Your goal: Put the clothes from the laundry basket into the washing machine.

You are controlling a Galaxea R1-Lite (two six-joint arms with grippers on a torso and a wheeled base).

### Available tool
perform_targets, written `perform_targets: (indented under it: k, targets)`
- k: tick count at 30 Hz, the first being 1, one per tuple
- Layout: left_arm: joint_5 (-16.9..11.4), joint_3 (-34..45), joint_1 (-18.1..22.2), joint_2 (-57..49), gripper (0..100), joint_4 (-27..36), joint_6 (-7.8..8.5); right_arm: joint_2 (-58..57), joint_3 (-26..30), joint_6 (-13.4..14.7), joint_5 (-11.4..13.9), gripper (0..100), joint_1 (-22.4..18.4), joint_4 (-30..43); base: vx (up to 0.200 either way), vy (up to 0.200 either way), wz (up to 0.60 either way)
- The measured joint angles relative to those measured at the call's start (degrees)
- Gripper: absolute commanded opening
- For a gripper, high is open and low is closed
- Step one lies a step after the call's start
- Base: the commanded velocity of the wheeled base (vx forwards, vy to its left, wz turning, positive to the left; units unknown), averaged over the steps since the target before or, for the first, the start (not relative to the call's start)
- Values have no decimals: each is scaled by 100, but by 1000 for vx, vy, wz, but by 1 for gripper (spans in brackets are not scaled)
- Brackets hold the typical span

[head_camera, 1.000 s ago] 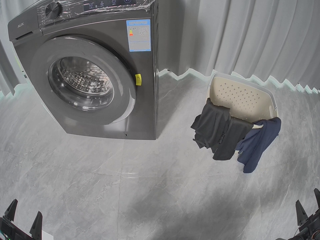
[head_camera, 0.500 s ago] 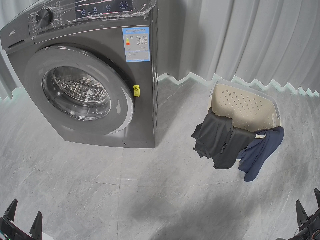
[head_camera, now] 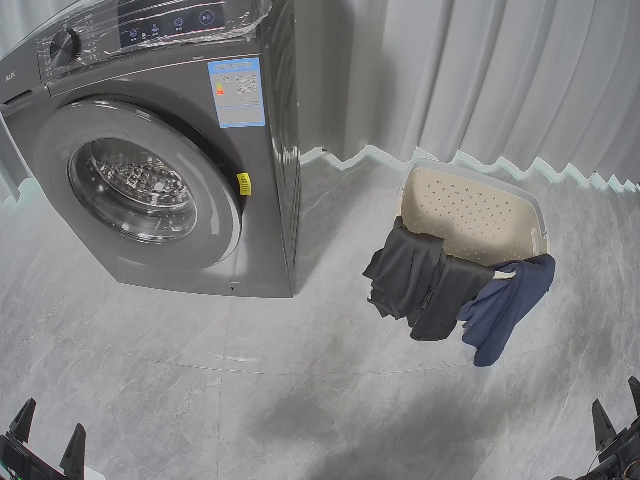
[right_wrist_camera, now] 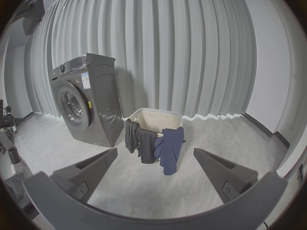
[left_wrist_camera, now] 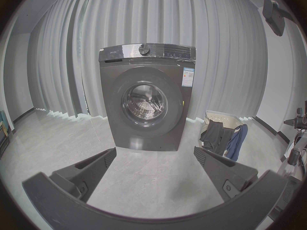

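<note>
Washer door (head_camera: 133, 188) (shut): to be opened 1st, judged; left claw (head_camera: 52, 421), right claw (head_camera: 615, 398) spread, empty; clothes (head_camera: 427, 281) draped on basket (head_camera: 467, 215).

Head: high, downward. Wrists: low, seemingly level. Shared: washing machine (head_camera: 153, 155), basket (head_camera: 480, 218).

The washing machine (head_camera: 267, 235) is dark grey, with a blue-and-white label (head_camera: 236, 93) and a yellow sticker (head_camera: 245, 184). The laundry basket (head_camera: 467, 215) is cream, patterned with small crosses. Two garments (head_camera: 407, 275) are plain charcoal and the third garment (head_camera: 503, 308) is navy. The floor (head_camera: 200, 381) is pale grey, marbled.
</note>
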Motion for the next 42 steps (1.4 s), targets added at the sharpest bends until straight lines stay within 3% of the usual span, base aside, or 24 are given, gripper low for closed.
perform_targets:
  k: [17, 29, 42]
  targets:
    - [5, 0, -2, 0, 100, 2, -6, 0, 0, 0, 0, 100, 2, -2, 0, -200, 0]
    - [18, 0, -2, 0, 100, 2, -6, 0, 0, 0, 1, 100, -2, -2, 0, 0, 0]
    - [21, 0, -5, 0, 100, 0, -6, 0, 0, 0, 0, 100, -2, -2, 200, 0, 0]
